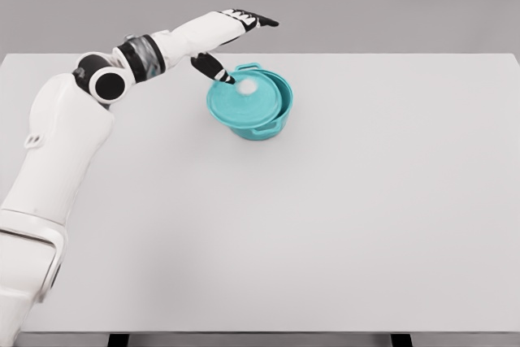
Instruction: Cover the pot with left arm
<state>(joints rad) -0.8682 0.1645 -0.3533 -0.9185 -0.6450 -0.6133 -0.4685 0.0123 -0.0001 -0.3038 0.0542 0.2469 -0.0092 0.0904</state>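
Pot (pixel 262 123) and lid (pixel 244 103) sit together on the far-middle part of the table (pixel 325 225), both teal. The lid lies tilted on the pot, slid toward the pot's left side, so a crescent of the pot's rim shows bare on the right and far side. It is on the pot but not seated square.

The left hand (pixel 231 38) is just left of and beyond the pot. Its long fingers (pixel 256 19) stretch straight out above the pot's far rim and touch nothing, while the thumb (pixel 213 67) points down to the lid's left edge, its tip close beside the white knob (pixel 246 86). Whether that tip touches the lid I cannot tell. Nothing is pinched; the hand is spread.

From the thumb, the uncovered part of the pot lies to the right and slightly away, so my guess is the lid needs nudging that way to settle level. No right arm shows.
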